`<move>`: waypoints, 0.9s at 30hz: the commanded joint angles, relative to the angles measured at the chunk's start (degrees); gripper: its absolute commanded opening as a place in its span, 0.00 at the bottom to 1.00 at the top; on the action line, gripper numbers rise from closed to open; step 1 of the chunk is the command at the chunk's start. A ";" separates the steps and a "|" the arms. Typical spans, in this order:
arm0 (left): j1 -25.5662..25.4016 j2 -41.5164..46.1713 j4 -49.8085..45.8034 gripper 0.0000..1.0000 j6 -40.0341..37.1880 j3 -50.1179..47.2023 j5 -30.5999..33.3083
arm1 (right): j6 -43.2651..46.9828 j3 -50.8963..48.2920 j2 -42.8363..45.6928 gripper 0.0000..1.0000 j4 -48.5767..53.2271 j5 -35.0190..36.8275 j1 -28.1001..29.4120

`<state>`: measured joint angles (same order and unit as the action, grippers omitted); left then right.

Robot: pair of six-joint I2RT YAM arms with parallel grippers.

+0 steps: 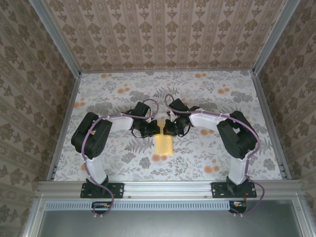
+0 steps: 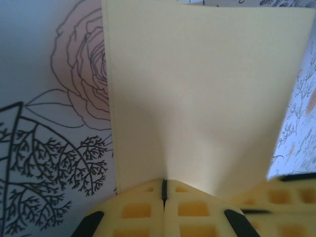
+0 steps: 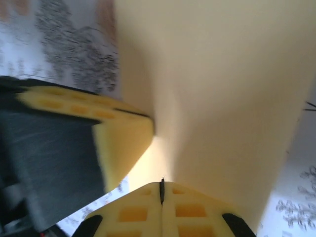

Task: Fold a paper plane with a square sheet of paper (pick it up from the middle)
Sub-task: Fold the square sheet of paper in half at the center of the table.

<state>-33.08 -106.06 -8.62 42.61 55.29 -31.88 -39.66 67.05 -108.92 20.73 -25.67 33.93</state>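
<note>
The square sheet of paper (image 1: 163, 144) is pale yellow and folded to a narrow oblong, not a pointed dart. It lies mid-table, running from the two grippers toward the near edge. My left gripper (image 1: 149, 129) and right gripper (image 1: 171, 128) meet nose to nose at its far end. In the left wrist view the left gripper (image 2: 164, 183) is shut on the paper (image 2: 197, 98), which fans out ahead of the tips. In the right wrist view the right gripper (image 3: 161, 183) is shut on the same paper (image 3: 212, 89), with one of the left gripper's fingers (image 3: 123, 133) close on the left.
The table (image 1: 222, 148) is covered in a grey floral print with small orange blotches. Metal rails (image 1: 64, 123) and patterned walls close it in on three sides. Both arms' elbows (image 1: 91, 136) (image 1: 237, 133) stand out to the sides.
</note>
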 commanded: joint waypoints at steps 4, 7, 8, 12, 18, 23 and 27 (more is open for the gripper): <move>-0.23 -4.57 -8.41 0.00 -2.62 -1.43 7.06 | -1.51 0.74 -3.63 0.00 -1.13 -0.73 -0.27; -0.01 -5.12 -9.79 0.00 -3.32 -1.66 8.25 | -0.38 -1.85 -3.26 0.00 -2.10 -1.22 -1.29; 0.11 -5.34 -9.92 0.00 -3.41 -2.05 8.49 | -0.02 -2.92 -2.95 0.00 -2.50 -1.36 -1.85; 1.07 -5.78 -9.31 0.00 -3.80 -4.76 9.03 | 3.07 -8.07 -0.50 0.00 -4.18 -2.76 -4.30; 2.06 -6.27 -7.79 0.00 -4.38 -7.20 8.55 | 7.66 -13.76 5.20 0.00 -3.80 -4.33 -8.77; 1.46 -5.59 -7.92 0.00 -5.12 -6.44 8.31 | 3.30 -11.86 11.47 0.00 -5.18 -4.71 -8.62; 0.92 -5.69 -8.49 0.00 -5.40 -5.42 8.32 | -0.98 -9.20 11.39 0.00 -8.84 -3.70 -5.99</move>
<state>-31.83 -106.39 -5.65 39.16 53.32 -34.83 -37.45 55.31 -97.95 14.24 -30.22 26.20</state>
